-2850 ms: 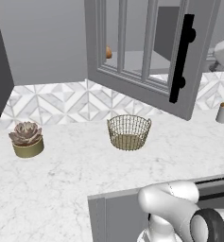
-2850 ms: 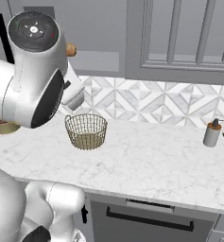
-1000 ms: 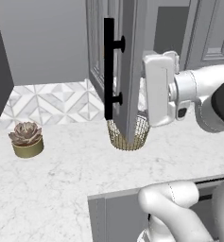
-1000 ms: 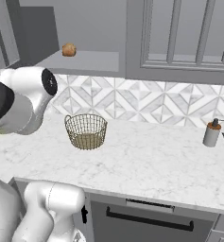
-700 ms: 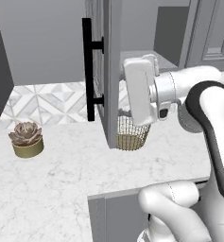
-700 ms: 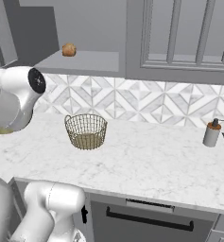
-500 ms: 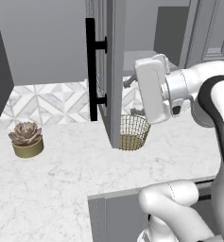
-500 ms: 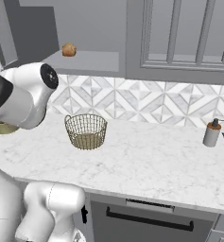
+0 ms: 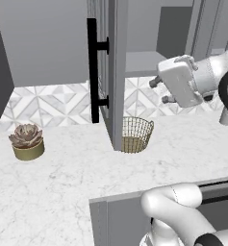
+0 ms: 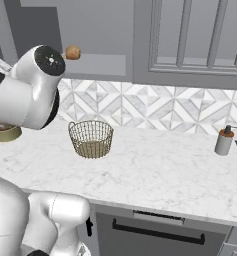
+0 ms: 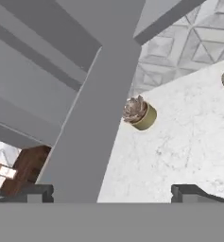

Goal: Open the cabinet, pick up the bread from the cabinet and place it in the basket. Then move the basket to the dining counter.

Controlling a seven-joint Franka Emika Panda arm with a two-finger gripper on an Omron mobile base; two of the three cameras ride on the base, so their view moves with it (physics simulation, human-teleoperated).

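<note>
— How much room do you have around the basket?

— The basket (image 9: 136,134) stands upright on the marble worktop (image 9: 62,187), mouth up, with bare marble in front of it and to its right, out to the soap bottle (image 10: 223,140). To its left, in the left base view, the cabinet (image 9: 111,72) door is swung wide out over the worktop; its lower edge hangs just in front of the basket's left side, and its black bar handle (image 9: 93,77) runs straight up and down. Farther left of the basket sits the potted succulent (image 9: 26,141).

— Where is the bread?

— The bread (image 10: 72,52) sits on the open cabinet shelf, above the basket and a little to its left in the right base view. It is round, so I can tell no long axis.

— And your hand?

— My arm reaches across above and to the right of the basket, level with the shelf, wrist turned towards the door. My gripper (image 11: 111,191) is spread wide and holds nothing; its camera looks along the door's edge towards the succulent.
</note>
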